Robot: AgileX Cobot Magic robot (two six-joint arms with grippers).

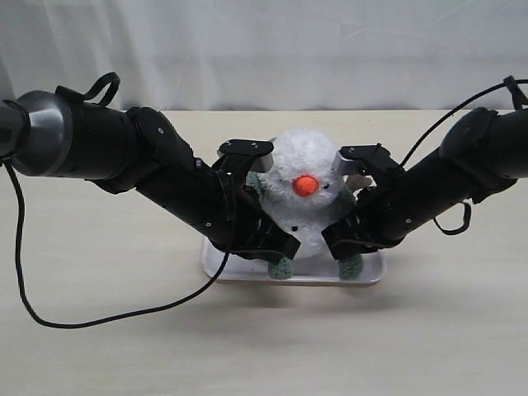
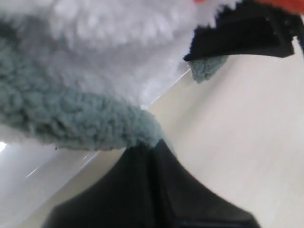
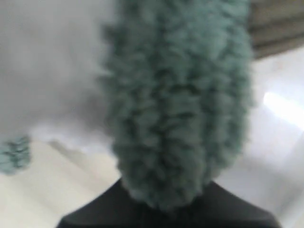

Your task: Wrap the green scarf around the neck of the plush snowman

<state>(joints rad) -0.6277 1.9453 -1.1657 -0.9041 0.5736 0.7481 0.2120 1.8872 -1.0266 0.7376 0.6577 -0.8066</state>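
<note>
The plush snowman [image 1: 301, 169] stands upright on a white tray, its orange nose [image 1: 306, 185] facing the camera. The green scarf [image 1: 255, 185] passes behind its neck, and both ends hang down the front at the body's sides. My left gripper [image 1: 278, 246] is shut on the left end [image 1: 285, 266]. In the left wrist view the scarf [image 2: 71, 118] runs into my shut left gripper [image 2: 154, 145]. My right gripper [image 1: 341, 241] is shut on the right end [image 1: 351, 266]. The right wrist view shows the scarf [image 3: 175, 104] filling my right gripper [image 3: 166, 202]. The arms hide the neck crease.
The white tray [image 1: 373, 276] lies on a beige table [image 1: 99, 355]. A black cable [image 1: 124, 314] loops over the table at front left. A second cable [image 1: 456, 227] hangs under the right arm. A pale curtain [image 1: 264, 49] closes the back.
</note>
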